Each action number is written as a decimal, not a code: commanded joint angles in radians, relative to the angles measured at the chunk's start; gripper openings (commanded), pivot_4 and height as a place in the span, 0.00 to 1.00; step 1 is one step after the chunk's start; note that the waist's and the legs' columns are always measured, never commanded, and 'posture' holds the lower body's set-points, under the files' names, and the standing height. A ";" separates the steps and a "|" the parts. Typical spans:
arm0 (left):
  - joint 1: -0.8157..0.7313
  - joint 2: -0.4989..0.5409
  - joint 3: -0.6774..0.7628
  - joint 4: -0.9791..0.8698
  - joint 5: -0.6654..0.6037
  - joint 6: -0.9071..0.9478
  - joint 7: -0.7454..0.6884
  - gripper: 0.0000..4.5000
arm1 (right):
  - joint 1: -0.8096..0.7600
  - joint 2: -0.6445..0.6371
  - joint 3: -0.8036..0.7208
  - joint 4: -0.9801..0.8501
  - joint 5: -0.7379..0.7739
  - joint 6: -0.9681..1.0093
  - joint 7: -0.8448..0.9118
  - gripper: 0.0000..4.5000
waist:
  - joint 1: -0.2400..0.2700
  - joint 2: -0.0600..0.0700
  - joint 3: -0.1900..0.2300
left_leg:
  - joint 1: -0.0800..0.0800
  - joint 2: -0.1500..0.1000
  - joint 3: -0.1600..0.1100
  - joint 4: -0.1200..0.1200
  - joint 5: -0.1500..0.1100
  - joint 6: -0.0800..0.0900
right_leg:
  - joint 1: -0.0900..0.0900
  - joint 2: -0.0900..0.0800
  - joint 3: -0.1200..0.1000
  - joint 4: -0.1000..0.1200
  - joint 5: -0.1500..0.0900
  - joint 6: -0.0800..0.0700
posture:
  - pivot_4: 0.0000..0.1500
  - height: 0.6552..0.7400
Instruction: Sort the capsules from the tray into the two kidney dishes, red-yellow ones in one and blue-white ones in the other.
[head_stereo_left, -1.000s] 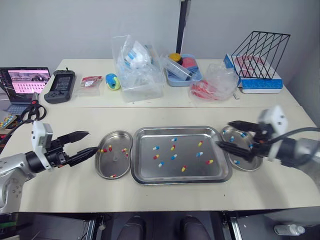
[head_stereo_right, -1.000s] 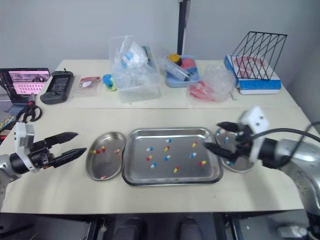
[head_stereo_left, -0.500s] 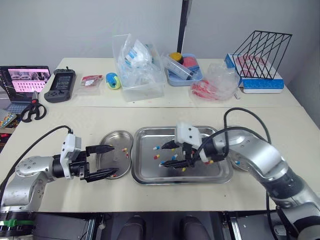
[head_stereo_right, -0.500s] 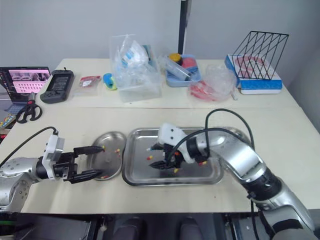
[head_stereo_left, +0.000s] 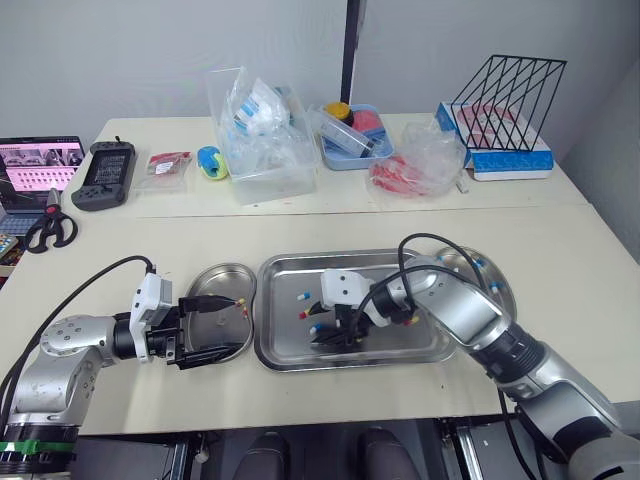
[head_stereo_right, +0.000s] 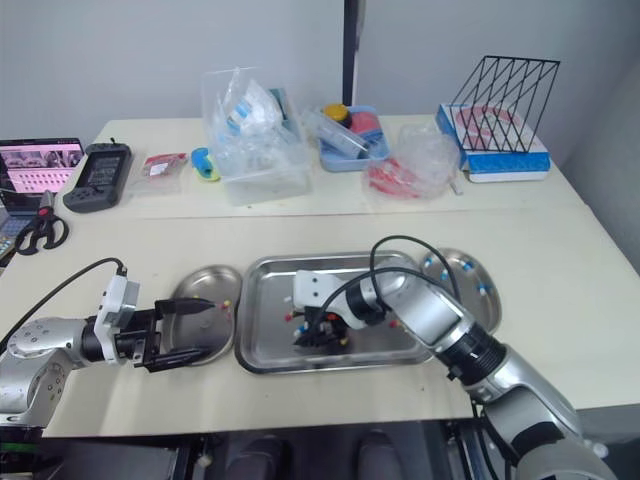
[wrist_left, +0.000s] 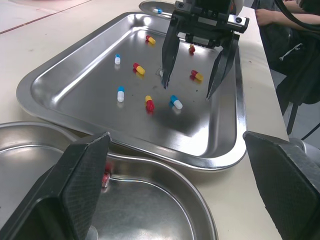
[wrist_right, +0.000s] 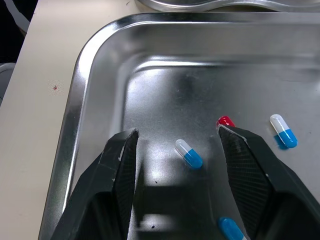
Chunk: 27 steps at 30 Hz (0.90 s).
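A steel tray (head_stereo_left: 340, 268) lies mid-table with several red-yellow and blue-white capsules. My right gripper (head_stereo_left: 335, 335) is down in the tray's left part and open. Its fingers (wrist_right: 120, 175) straddle a blue-white capsule (wrist_right: 189, 153), apart from it. The left wrist view shows the same right gripper (wrist_left: 187, 90) and capsule (wrist_left: 175, 102). The left kidney dish (head_stereo_left: 213, 282) holds red-yellow capsules (head_stereo_left: 241, 304). My left gripper (head_stereo_left: 232, 327) hovers open over it, holding nothing. The right kidney dish (head_stereo_left: 500, 295) holds blue-white capsules (head_stereo_left: 471, 263).
Clutter lines the back of the table: a clear bin of bags (head_stereo_left: 255, 140), a blue box (head_stereo_left: 350, 135), a black wire rack (head_stereo_left: 500, 100), a handheld controller (head_stereo_left: 100, 175), scissors (head_stereo_left: 42, 225) and a laptop (head_stereo_left: 35, 170). Bare tabletop lies in front of the tray.
The right gripper went from the right dish into the tray, then shifted left and lower around a blue-white capsule. The left gripper came in over the left dish. The camera shifted.
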 joint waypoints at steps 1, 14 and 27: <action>0.012 0.002 0.012 -0.042 -0.022 0.009 0.010 1.00 | -0.002 0.018 -0.003 0.014 -0.029 -0.033 0.013 0.59 | 0.000 0.000 0.000 | 0.000 0.000 0.000 0.000 0.000 0.000 | 0.000 0.000 0.000 0.000 0.000 0.000 | 1.00 0.85; 0.029 0.001 0.021 -0.086 -0.035 0.041 0.043 1.00 | 0.027 0.054 -0.018 0.086 -0.090 -0.080 0.039 0.01 | 0.001 0.000 0.000 | 0.001 0.000 0.000 0.000 0.000 0.000 | 0.000 0.000 0.000 0.001 0.000 0.000 | 1.00 0.85; 0.019 0.012 0.023 -0.082 -0.051 0.062 0.058 1.00 | 0.060 -0.127 -0.457 -0.275 0.178 0.231 0.000 0.01 | 0.013 0.000 0.000 | 0.000 0.000 -0.004 0.000 0.000 0.000 | 0.000 -0.001 0.000 0.000 0.000 0.000 | 1.00 0.85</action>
